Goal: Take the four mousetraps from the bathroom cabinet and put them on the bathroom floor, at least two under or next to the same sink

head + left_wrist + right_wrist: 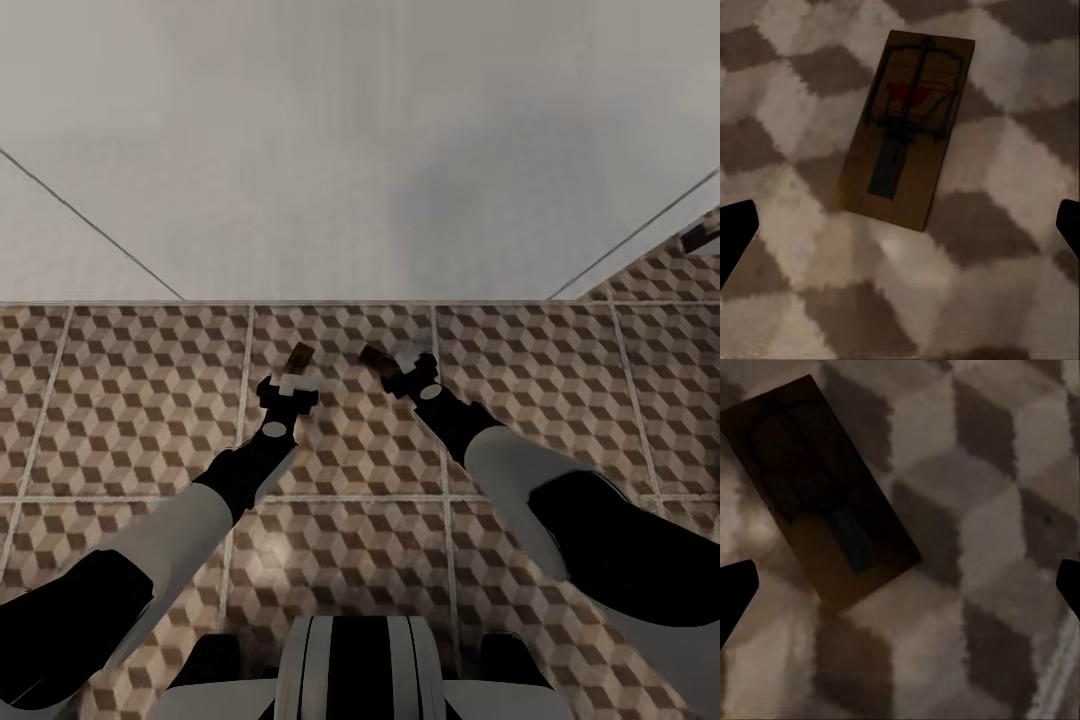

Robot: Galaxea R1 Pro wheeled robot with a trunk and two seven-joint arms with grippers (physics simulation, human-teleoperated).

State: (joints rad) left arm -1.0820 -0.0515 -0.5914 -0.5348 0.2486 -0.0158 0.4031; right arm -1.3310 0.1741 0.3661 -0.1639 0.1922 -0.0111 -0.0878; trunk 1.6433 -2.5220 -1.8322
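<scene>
1. Here, left fingers (735,232) spread apart, empty, above a mousetrap (905,126) flat on the bathroom floor (1005,300).
2. Right fingers (736,589) spread, empty; second mousetrap (821,487) also on floor, near the first.

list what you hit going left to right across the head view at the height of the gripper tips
bathroom floor → left gripper with a mousetrap lying just past its tips → second mousetrap → right gripper → more floor tiles, then a brown item at the far right edge, too small to identify.
</scene>
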